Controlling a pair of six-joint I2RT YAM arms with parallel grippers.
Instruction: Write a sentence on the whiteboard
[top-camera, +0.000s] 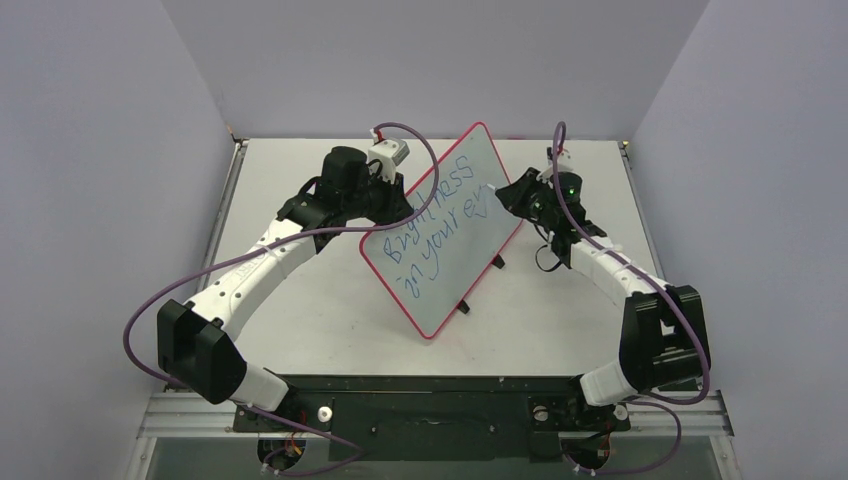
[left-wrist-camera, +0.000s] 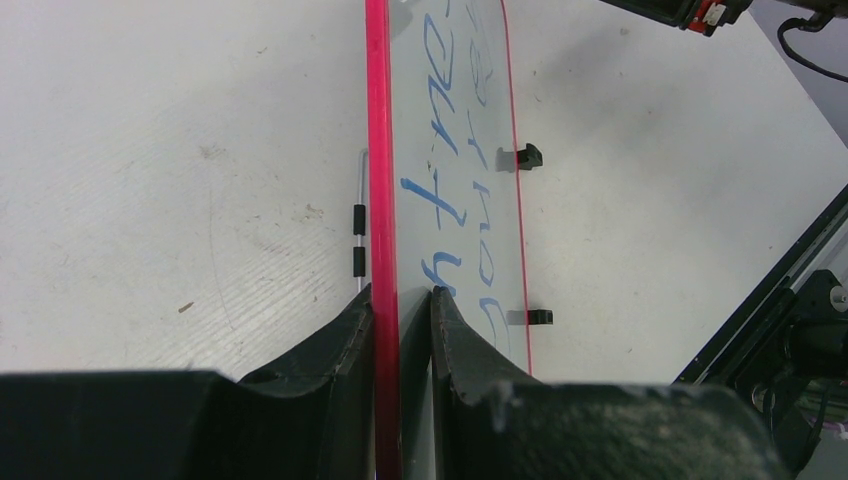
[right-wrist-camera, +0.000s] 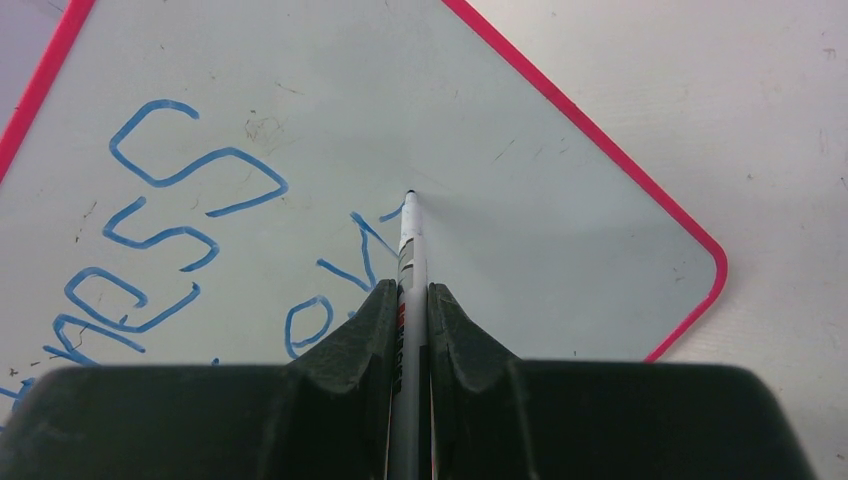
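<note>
Okay, your board (top-camera: 440, 235) sits mid-worktop (top-camera: 300, 300), turned on a diagonal with one corner pointing toward the back wall. It's tilted: the edge with the black clips (top-camera: 465, 306) is low, at the worktop. Your left fingers (left-wrist-camera: 365, 310) are nearly closed, pinching the opposite long edge. One finger is on each side of the pink rim (left-wrist-camera: 378, 150), and the wrist view sees the board almost edge-on. Your right fingers (right-wrist-camera: 385, 310) are closed tight on a slim white marker (right-wrist-camera: 408, 240) that pokes straight out between them. Its dark tip is on the white face, toward the board's far right corner. The sentence (top-camera: 435, 225) is in blue, two lines running up the board: "Brightness" on top, "in your ey" below, with a short stroke after the "y". The tip sits just past that last stroke.
</note>
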